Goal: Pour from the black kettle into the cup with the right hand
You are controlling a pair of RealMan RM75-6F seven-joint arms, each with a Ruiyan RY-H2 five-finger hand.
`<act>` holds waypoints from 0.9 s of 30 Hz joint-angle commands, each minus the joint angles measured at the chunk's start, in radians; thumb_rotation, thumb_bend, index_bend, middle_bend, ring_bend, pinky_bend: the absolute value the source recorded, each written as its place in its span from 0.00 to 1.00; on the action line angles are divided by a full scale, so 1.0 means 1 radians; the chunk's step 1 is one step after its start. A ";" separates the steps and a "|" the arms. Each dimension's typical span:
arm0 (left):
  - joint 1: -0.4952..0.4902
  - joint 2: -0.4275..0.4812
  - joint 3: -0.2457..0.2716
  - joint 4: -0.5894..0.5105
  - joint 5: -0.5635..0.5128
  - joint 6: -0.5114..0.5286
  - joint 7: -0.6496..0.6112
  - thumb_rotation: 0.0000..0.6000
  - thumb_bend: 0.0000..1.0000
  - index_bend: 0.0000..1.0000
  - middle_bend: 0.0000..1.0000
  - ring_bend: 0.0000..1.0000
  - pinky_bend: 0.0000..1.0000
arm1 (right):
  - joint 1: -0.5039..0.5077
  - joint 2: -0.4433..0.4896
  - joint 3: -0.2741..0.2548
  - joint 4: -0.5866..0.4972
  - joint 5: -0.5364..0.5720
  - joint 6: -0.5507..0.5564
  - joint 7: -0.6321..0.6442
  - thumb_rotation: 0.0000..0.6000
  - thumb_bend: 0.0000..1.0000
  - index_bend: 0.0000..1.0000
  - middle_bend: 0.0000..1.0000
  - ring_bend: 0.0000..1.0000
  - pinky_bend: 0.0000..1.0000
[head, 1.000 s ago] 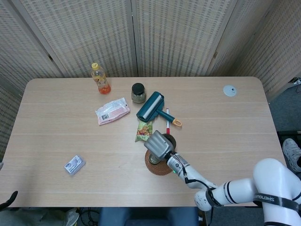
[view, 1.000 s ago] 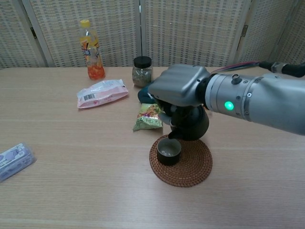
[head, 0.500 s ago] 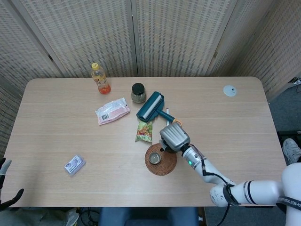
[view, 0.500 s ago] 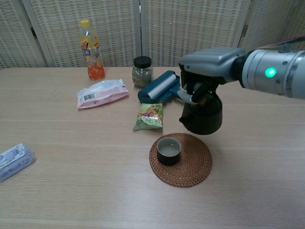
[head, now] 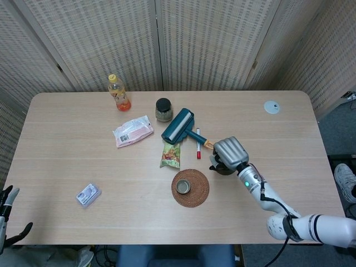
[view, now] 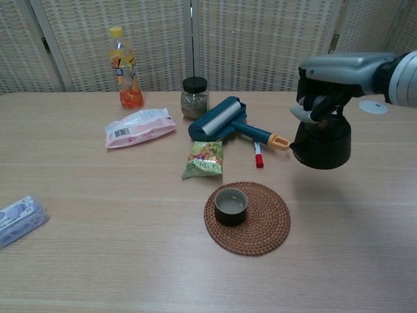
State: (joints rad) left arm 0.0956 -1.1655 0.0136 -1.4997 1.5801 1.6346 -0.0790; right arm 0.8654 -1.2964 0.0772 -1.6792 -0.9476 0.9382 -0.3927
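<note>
One round black kettle [view: 320,143] is held by its top handle in the right hand [view: 324,88], fingers curled around the handle. It is seen upright and off the table [head: 67,161], right of the mat. One dark cup [view: 230,205] is set on one round woven brown mat [view: 260,225], at the left part of the mat, near the middle of the table toward the near edge. Kettle and cup are well apart.

The left hand [head: 8,217] is seen only in the head view, off the near left corner of the table, fingers spread, nothing held.

Other items, one each:
- One orange-drink plastic bottle with yellow cap [view: 124,68], upright near the far edge, left of centre.
- One dark-lidded glass jar [view: 195,98], near the far edge at centre.
- One teal lint roller with orange-tipped handle [view: 225,120], lying just beside the jar.
- One red and white marker pen [view: 257,154], lying near the roller handle.
- One green snack packet [view: 204,160], between roller and mat.
- One pink and white pouch [view: 140,127], left of the roller.
- One small blue-grey wrapped pack [view: 19,220], near the near left corner.
- One small white disc [head: 271,107], near the far right corner.

Bare table surface is seen along the right side, along the near edge, and between the pack and the mat.
</note>
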 commanded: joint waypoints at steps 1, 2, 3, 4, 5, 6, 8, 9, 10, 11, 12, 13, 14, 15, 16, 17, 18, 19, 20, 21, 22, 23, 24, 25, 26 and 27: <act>0.000 0.001 0.000 -0.003 0.000 0.001 0.002 1.00 0.24 0.00 0.00 0.01 0.00 | -0.019 -0.012 -0.003 0.045 -0.012 -0.012 0.027 0.78 0.46 1.00 0.97 0.88 0.60; 0.000 0.001 0.001 -0.004 0.000 0.001 0.003 1.00 0.24 0.00 0.00 0.01 0.00 | -0.023 -0.016 -0.004 0.058 -0.013 -0.016 0.034 0.78 0.41 1.00 0.97 0.88 0.60; 0.000 0.001 0.001 -0.005 0.000 0.001 0.003 1.00 0.24 0.00 0.00 0.01 0.00 | -0.027 -0.021 -0.006 0.075 -0.014 -0.023 0.043 0.79 0.34 1.00 0.97 0.88 0.60; 0.000 0.001 0.002 -0.006 0.001 0.001 0.005 1.00 0.24 0.00 0.00 0.01 0.00 | -0.030 -0.026 -0.006 0.089 -0.015 -0.027 0.048 0.79 0.28 1.00 0.97 0.88 0.60; -0.001 0.001 0.003 -0.007 0.001 0.000 0.006 1.00 0.24 0.00 0.00 0.01 0.00 | -0.034 -0.031 -0.008 0.106 -0.017 -0.033 0.054 0.78 0.21 1.00 0.97 0.88 0.60; -0.001 0.001 0.004 -0.008 0.002 -0.001 0.008 1.00 0.24 0.00 0.00 0.01 0.00 | -0.036 -0.035 -0.007 0.117 -0.017 -0.038 0.060 0.78 0.15 1.00 0.96 0.88 0.60; -0.001 0.000 0.005 -0.009 0.002 -0.002 0.010 1.00 0.24 0.00 0.00 0.01 0.00 | -0.041 -0.042 -0.006 0.136 -0.020 -0.046 0.073 0.78 0.06 1.00 0.96 0.87 0.60; -0.002 0.000 0.005 -0.010 0.002 -0.003 0.011 1.00 0.24 0.00 0.00 0.01 0.00 | -0.045 -0.047 -0.005 0.147 -0.023 -0.051 0.082 0.78 0.03 1.00 0.96 0.87 0.60; -0.002 -0.001 0.005 -0.010 0.002 -0.003 0.012 1.00 0.24 0.00 0.00 0.01 0.00 | -0.047 -0.051 -0.005 0.156 -0.027 -0.054 0.088 0.78 0.02 1.00 0.96 0.87 0.60; -0.002 -0.001 0.006 -0.010 0.001 -0.004 0.012 1.00 0.24 0.00 0.00 0.01 0.00 | -0.050 -0.054 -0.006 0.165 -0.031 -0.058 0.093 0.77 0.01 1.00 0.96 0.87 0.60; -0.002 -0.002 0.006 -0.011 0.001 -0.004 0.013 1.00 0.24 0.00 0.00 0.01 0.00 | -0.053 -0.059 -0.006 0.176 -0.036 -0.062 0.098 0.76 0.00 1.00 0.96 0.87 0.60; -0.003 -0.002 0.006 -0.010 0.001 -0.005 0.014 1.00 0.24 0.00 0.00 0.01 0.00 | -0.055 -0.063 -0.006 0.185 -0.038 -0.064 0.102 0.76 0.00 1.00 0.96 0.87 0.60; -0.003 -0.002 0.007 -0.010 0.001 -0.005 0.014 1.00 0.24 0.00 0.00 0.01 0.00 | -0.057 -0.067 -0.006 0.194 -0.041 -0.067 0.105 0.76 0.00 1.00 0.96 0.87 0.60; -0.003 -0.002 0.008 -0.010 0.001 -0.006 0.014 1.00 0.24 0.00 0.00 0.01 0.00 | -0.059 -0.072 -0.006 0.205 -0.045 -0.071 0.110 0.76 0.00 1.00 0.96 0.87 0.60; -0.003 -0.002 0.009 -0.011 0.000 -0.007 0.015 1.00 0.24 0.00 0.00 0.01 0.00 | -0.061 -0.076 -0.007 0.214 -0.049 -0.073 0.112 0.75 0.00 1.00 0.96 0.87 0.60; -0.002 -0.002 0.009 -0.010 0.000 -0.008 0.014 1.00 0.24 0.00 0.00 0.01 0.00 | -0.063 -0.080 -0.007 0.221 -0.051 -0.076 0.115 0.75 0.00 1.00 0.96 0.87 0.60; -0.002 -0.003 0.010 -0.010 -0.001 -0.008 0.014 1.00 0.24 0.00 0.00 0.01 0.00 | -0.065 -0.084 -0.006 0.230 -0.053 -0.080 0.118 0.75 0.00 1.00 0.96 0.87 0.60; -0.002 -0.003 0.010 -0.010 -0.001 -0.008 0.015 1.00 0.24 0.00 0.00 0.01 0.00 | -0.067 -0.087 -0.006 0.236 -0.056 -0.082 0.120 0.75 0.00 1.00 0.96 0.87 0.60; -0.002 -0.003 0.011 -0.010 -0.002 -0.009 0.015 1.00 0.24 0.00 0.00 0.01 0.00 | -0.068 -0.089 -0.007 0.242 -0.060 -0.084 0.120 0.75 0.00 1.00 0.96 0.87 0.60; -0.001 -0.003 0.011 -0.010 -0.003 -0.010 0.015 1.00 0.24 0.00 0.00 0.01 0.00 | -0.069 -0.093 -0.008 0.251 -0.065 -0.085 0.118 0.75 0.00 1.00 0.96 0.87 0.60; -0.001 -0.004 0.012 -0.010 -0.003 -0.010 0.015 1.00 0.24 0.00 0.00 0.01 0.00 | -0.070 -0.096 -0.009 0.258 -0.070 -0.085 0.115 0.75 0.00 1.00 0.96 0.87 0.60; -0.001 -0.005 0.012 -0.009 -0.003 -0.010 0.015 1.00 0.24 0.00 0.00 0.01 0.00 | -0.072 -0.101 -0.011 0.265 -0.075 -0.086 0.110 0.75 0.00 1.00 0.96 0.87 0.60; -0.001 -0.005 0.013 -0.009 -0.003 -0.011 0.015 1.00 0.24 0.00 0.00 0.01 0.00 | -0.073 -0.104 -0.013 0.271 -0.078 -0.086 0.106 0.75 0.00 1.00 0.96 0.87 0.60; -0.001 -0.006 0.013 -0.008 -0.004 -0.011 0.015 1.00 0.24 0.00 0.00 0.01 0.00 | -0.074 -0.108 -0.014 0.277 -0.082 -0.085 0.102 0.75 0.00 1.00 0.96 0.87 0.60; -0.001 -0.006 0.013 -0.008 -0.004 -0.012 0.015 1.00 0.24 0.00 0.00 0.01 0.00 | -0.076 -0.111 -0.016 0.283 -0.086 -0.084 0.098 0.75 0.00 1.00 0.96 0.87 0.60; -0.002 -0.007 0.013 -0.007 -0.004 -0.012 0.015 1.00 0.24 0.00 0.00 0.01 0.00 | -0.077 -0.116 -0.017 0.290 -0.090 -0.082 0.090 0.75 0.00 1.00 0.96 0.87 0.60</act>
State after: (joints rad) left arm 0.0939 -1.1723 0.0267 -1.5071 1.5763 1.6224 -0.0643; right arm 0.7905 -1.4074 0.0622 -1.3950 -1.0328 0.8544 -0.2965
